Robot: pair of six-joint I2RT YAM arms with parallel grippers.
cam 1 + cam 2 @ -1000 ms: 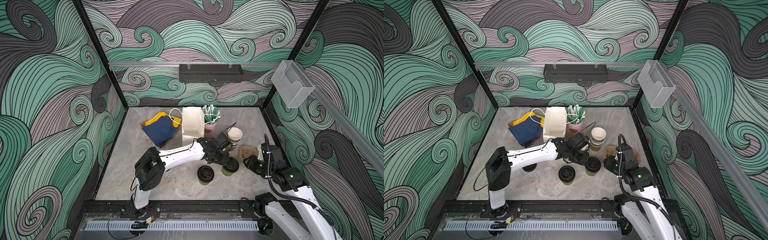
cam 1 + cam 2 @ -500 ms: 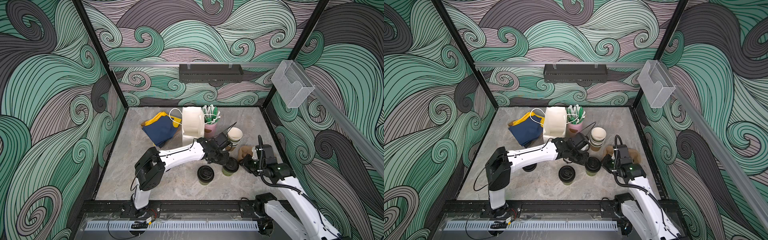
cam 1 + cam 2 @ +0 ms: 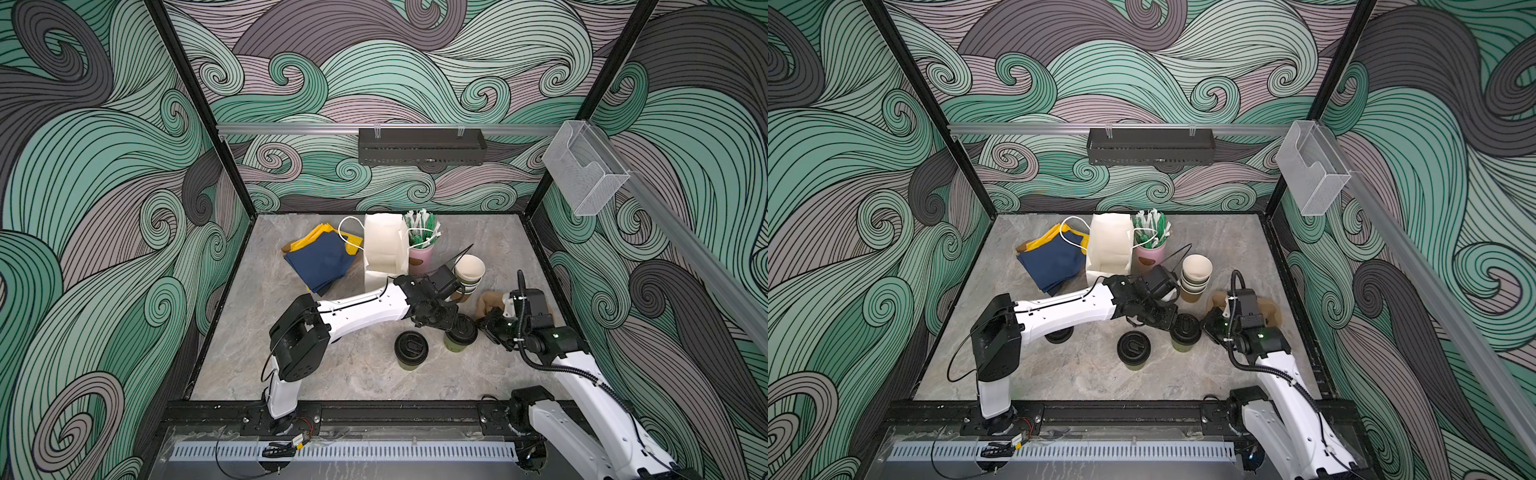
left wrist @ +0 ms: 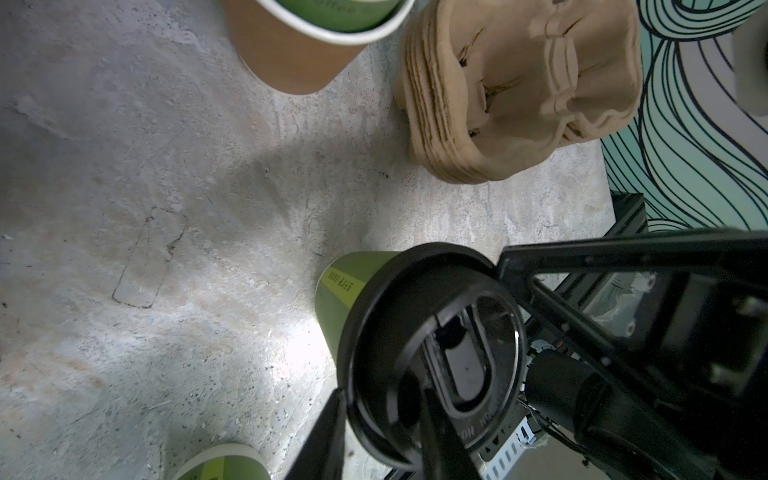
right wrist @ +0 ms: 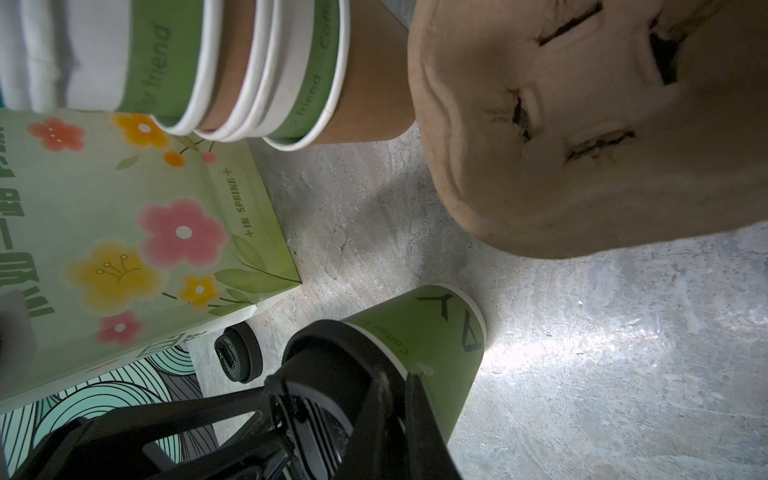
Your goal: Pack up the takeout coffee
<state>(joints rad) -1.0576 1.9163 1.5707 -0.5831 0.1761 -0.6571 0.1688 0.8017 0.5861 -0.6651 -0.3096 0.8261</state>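
Observation:
Two olive-green takeout coffee cups with black lids stand at the front middle in both top views. One cup [image 3: 410, 350] [image 3: 1133, 350] stands alone. The other cup [image 3: 456, 345] [image 3: 1183, 343] is between both grippers. My left gripper [image 3: 451, 322] [image 4: 380, 399] is part open around the edge of its black lid [image 4: 432, 332], one finger outside the rim and one on top. The lid sits tilted. My right gripper [image 3: 482, 328] [image 5: 397, 382] reaches in from the opposite side, its fingers nearly together, pinching the cup's [image 5: 436, 345] rim under the lid's edge.
Behind the left arm stands a white paper bag [image 3: 384, 249] with a floral side [image 5: 124, 228]. A stack of lidless cups [image 3: 469, 270] and brown pulp carriers [image 3: 490, 301] lie close behind the grippers. A pink stirrer cup [image 3: 420, 257], navy cloths [image 3: 322, 259] and a loose lid [image 3: 1059, 334] lie further off.
My right gripper has come in leftward from beside the pulp carriers to the cup and closed on its rim. The left gripper has stayed on the lid.

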